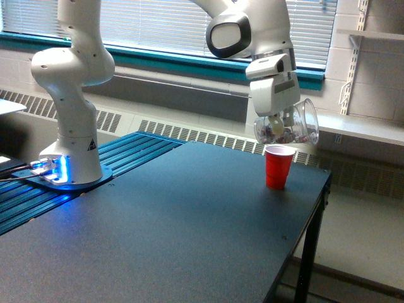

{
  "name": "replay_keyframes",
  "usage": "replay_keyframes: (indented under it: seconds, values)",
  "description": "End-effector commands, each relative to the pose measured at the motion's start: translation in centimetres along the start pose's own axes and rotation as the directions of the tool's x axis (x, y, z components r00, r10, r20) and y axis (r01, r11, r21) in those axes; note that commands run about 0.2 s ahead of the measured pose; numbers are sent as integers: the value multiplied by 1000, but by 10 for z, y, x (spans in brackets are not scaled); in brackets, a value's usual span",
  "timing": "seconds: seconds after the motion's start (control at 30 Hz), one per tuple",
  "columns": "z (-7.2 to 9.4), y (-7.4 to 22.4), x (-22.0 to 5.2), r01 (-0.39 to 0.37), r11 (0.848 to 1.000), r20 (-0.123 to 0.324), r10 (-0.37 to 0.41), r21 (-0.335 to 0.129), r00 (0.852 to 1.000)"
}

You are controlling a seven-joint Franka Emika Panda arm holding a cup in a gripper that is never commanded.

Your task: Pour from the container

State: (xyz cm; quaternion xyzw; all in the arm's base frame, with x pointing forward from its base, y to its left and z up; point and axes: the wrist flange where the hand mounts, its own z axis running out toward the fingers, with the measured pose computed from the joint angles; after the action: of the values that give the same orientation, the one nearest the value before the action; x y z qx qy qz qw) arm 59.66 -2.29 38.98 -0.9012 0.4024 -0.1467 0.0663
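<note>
Blinds (158,22) cover the window across the back wall, above a teal sill (189,62) and a long run of white radiator grilles (189,134). At the exterior view's left you see the arm's white base (69,95) standing on a round foot lit blue, set on a ribbed teal platform (120,158). A pale surface edge (9,107) pokes in at the far left.

From there the dark matte table (177,233) fills the foreground, its top bare apart from one item, its far corner leg dropping toward a light floor at the exterior view's right.

Your arm reaches over the table's far end. The gripper (276,120) hangs below the white wrist, its jaws closed on the container (289,128), a clear plastic cup lying nearly on its side, with its wide end toward the exterior view's right. Small reddish and pale pieces (274,134) sit heaped inside it at the end toward the exterior view's left. The container hangs in the air directly above the red cup (278,166), close to its rim but not touching.

The red cup stands upright near the table's far edge at the exterior view's right. Behind it, a white block wall carries a bracketed shelf (372,33) and a lower ledge (366,129).
</note>
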Motion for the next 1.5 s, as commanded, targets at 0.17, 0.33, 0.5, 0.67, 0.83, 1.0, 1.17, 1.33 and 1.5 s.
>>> replay_keyframes:
  seconds: [0.17, 0.33, 0.5, 0.67, 0.83, 1.0, 1.17, 1.33, 1.5]
  values:
    - [-4, -61, -98, 109, 991, 93, -117, 81, 989]
    - [-5, -74, -135, 141, 983, 125, -155, 115, 980]
    - [-4, -83, -171, 150, 979, 150, -171, 138, 974]
    - [-4, -88, -205, 152, 977, 185, -179, 150, 966]
    - [-5, -92, -237, 137, 978, 222, -171, 159, 960]
    - [-7, -96, -265, 117, 980, 259, -157, 163, 953]
    - [-10, -101, -286, 103, 980, 288, -148, 168, 946]
    - [-16, -111, -304, 74, 980, 313, -129, 183, 941]
    - [-20, -118, -318, 46, 982, 344, -108, 185, 933]
